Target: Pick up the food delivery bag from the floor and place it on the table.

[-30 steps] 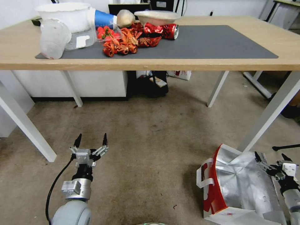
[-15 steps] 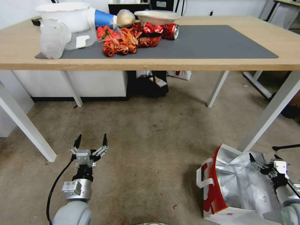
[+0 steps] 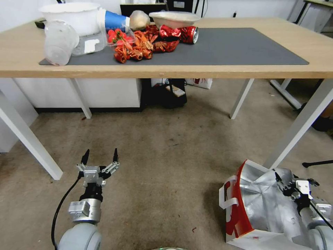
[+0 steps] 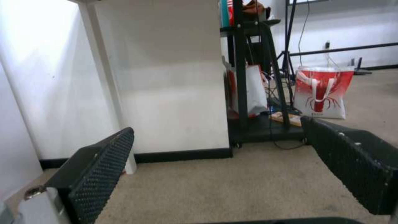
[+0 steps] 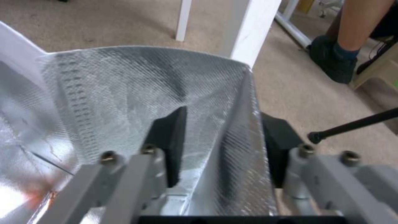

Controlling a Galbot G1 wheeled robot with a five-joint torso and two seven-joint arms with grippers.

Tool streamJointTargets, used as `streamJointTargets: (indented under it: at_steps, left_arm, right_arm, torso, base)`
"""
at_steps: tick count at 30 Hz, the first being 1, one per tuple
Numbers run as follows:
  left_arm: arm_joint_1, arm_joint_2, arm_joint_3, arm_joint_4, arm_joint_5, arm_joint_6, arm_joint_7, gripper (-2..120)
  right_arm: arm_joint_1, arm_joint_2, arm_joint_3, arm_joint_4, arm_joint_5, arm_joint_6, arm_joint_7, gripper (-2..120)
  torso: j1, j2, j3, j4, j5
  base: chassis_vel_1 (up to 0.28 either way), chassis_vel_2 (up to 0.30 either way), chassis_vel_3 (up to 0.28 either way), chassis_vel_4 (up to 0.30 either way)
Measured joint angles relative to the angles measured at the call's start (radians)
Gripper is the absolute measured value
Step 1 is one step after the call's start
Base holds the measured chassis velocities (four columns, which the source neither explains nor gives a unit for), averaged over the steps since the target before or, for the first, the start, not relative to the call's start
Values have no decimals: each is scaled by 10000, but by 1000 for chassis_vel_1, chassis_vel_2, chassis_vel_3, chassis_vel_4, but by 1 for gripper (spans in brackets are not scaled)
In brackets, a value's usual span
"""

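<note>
A: Status of the food delivery bag (image 3: 255, 205)?
B: Standing on the floor (image 3: 163, 163), lower right of the head view, just beside a white leg of the table (image 3: 20, 52). Mouth open and crumpled. Silver foil lining exposed, red side panel facing left, white flat handle drooping over that side.

A: Right tool (image 3: 294, 180)?
B: At the bag's far rim, closing. In the right wrist view, one black finger (image 5: 170, 140) inside against the foil, the other outside the wall, fingers apart with the foil edge between them. Not yet closed on it.

A: Left tool (image 3: 100, 160)?
B: Low over the carpet, well apart from the bag, fingers spread wide, holding nothing.

A: Tabletop?
B: Dark grey mat (image 3: 222, 47) along the middle. At its left end: white bowls (image 3: 71, 17), a clear lidded container, red crayfish (image 3: 138, 47), a crushed red can (image 3: 189, 34). Right part of the mat bare.
</note>
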Motion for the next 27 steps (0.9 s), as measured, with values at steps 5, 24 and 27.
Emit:
streamJointTargets:
  at_steps: [5,24,27]
  left_arm:
    - [-39,13,-7,7,-10,0,-1,100]
    - [-131,119,-24,179,-14,-2,-3,100]
    - [-132,132,-37,192,-10,-2,-3,100]
  right_arm:
    - [-45,4,18,44,-5,9,-5,23]
    - [-234,145,72,290,142,93,36,0]
    - [-270,162,70,373,248,95,50,0]
  torso:
    - [0,0,0,0,0]
    - [0,0,2,0,1]
    - [0,0,2,0,2]
  base:
    - [0,0,0,0]
    - [0,0,0,0]
    - [0,0,0,0]
